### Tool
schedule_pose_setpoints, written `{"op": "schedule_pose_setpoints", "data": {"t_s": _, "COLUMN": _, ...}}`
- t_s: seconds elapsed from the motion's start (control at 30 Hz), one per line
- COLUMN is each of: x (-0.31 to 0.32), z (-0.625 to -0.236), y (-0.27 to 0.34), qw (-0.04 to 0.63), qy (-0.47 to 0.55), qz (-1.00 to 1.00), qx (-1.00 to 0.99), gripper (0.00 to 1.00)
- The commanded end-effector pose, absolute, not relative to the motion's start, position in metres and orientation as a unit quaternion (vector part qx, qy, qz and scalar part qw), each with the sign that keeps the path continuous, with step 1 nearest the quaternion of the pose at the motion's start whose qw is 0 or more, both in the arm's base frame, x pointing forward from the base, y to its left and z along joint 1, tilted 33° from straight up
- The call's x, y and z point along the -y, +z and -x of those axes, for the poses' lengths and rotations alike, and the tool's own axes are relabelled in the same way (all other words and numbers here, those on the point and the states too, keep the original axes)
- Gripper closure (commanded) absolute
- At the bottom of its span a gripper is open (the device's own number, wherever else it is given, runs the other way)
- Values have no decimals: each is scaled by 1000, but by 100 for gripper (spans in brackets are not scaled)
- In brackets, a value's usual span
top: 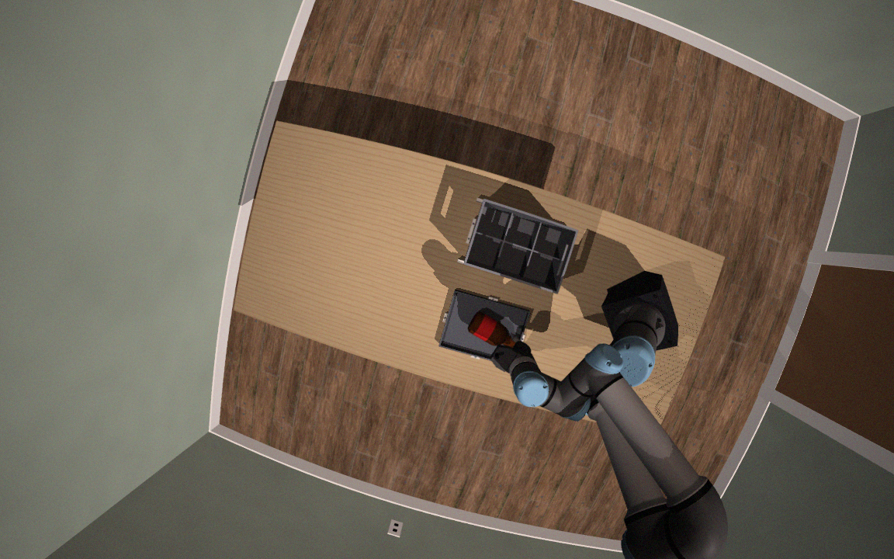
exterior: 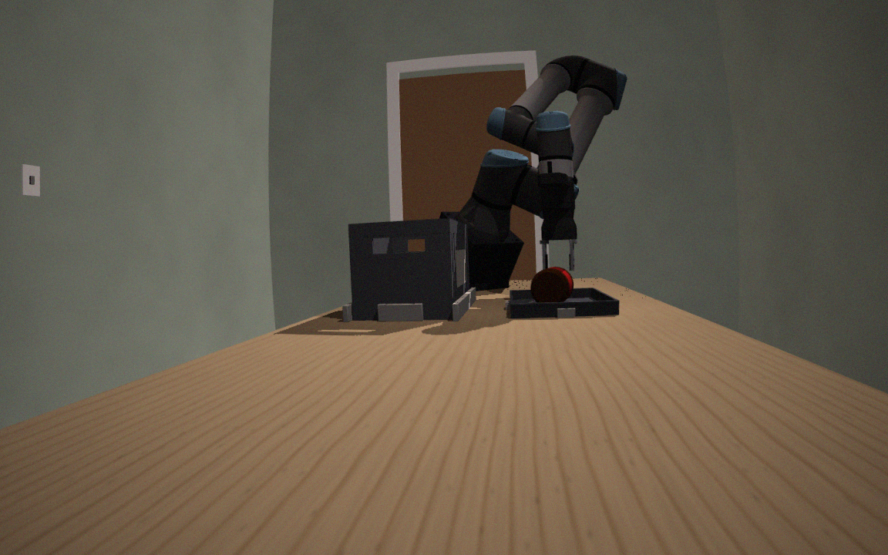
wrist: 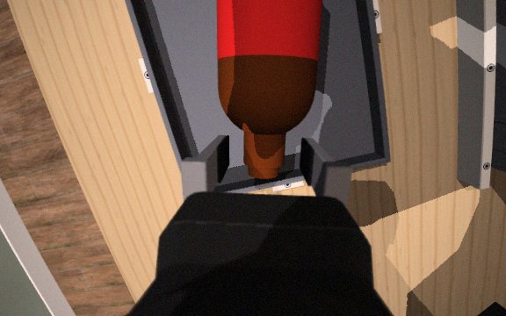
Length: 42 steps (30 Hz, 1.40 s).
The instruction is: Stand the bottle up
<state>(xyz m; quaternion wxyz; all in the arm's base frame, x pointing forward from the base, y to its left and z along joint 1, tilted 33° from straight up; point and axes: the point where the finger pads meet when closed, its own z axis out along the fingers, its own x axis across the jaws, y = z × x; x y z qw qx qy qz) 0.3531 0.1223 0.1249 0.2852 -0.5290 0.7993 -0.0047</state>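
A brown bottle [top: 486, 326] [exterior: 551, 284] [wrist: 269, 88] with a red label lies on its side on the tray. Its neck points to the arm's side, near the tray's end wall. The dark shallow tray [top: 459, 338] [exterior: 599, 307] [wrist: 373, 88] stands on the table. My gripper [exterior: 559, 267] [wrist: 264, 151] is open, fingers pointing down. In the wrist view the neck shows between the two fingers, not touched by either; in the exterior view the fingertips are above it. In the top view the fingers are hidden by the gripper's body.
A tall dark crate [top: 564, 270] [exterior: 398, 276] [wrist: 487, 110] with several compartments stands beside the tray, a gap of table between them. No bottle shows in its compartments. The wooden table's [top: 339, 229] long edge runs close past the tray's other side. The robot's base stands at the table's far end.
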Motion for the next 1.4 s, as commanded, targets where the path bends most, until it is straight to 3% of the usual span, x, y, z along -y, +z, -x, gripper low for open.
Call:
{"op": "schedule_pose_setpoints", "data": {"t_s": 0.0, "x": -122, "z": -353, "y": 125, "qw": 285, "qy": -5, "qz": 529, "qx": -799, "gripper": 0}}
{"op": "schedule_pose_setpoints", "data": {"t_s": 1.37, "x": -127, "z": -360, "y": 112, "qw": 285, "qy": -5, "qz": 529, "qx": -799, "gripper": 0}}
